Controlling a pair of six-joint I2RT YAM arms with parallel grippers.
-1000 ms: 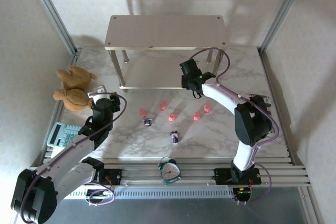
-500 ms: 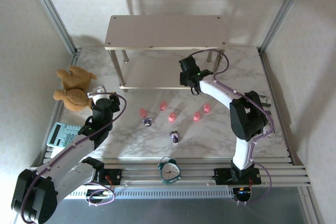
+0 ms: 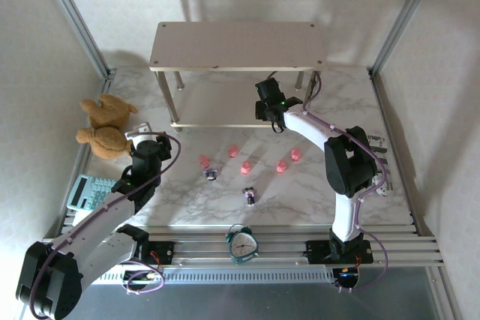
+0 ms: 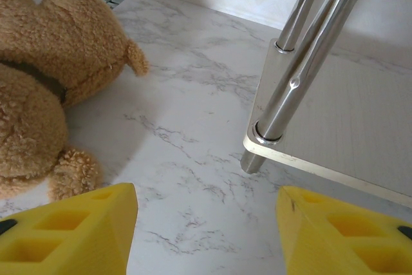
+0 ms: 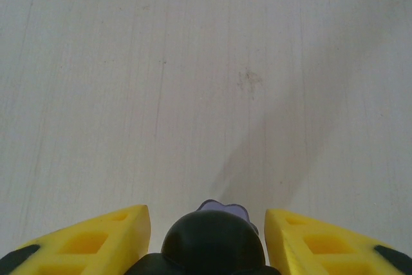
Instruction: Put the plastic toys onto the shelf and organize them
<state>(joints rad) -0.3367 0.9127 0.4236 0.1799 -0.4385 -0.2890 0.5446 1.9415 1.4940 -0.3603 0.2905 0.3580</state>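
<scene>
My right gripper reaches under the top board of the shelf, over its lower board. It is shut on a dark purple-and-white toy, whose rounded head fills the space between the yellow fingers. Several pink toys and two dark purple ones lie on the marble table in front of the shelf. My left gripper is open with bare table between its fingers, close to the shelf's front left leg.
A brown teddy bear lies left of the left gripper. A calculator sits at the near left. A teal alarm clock stands on the front rail. Metal frame posts rise at the back corners.
The right gripper has moved slightly left and farther in over the lower shelf board, with the toy still in it. The left arm has not moved.
</scene>
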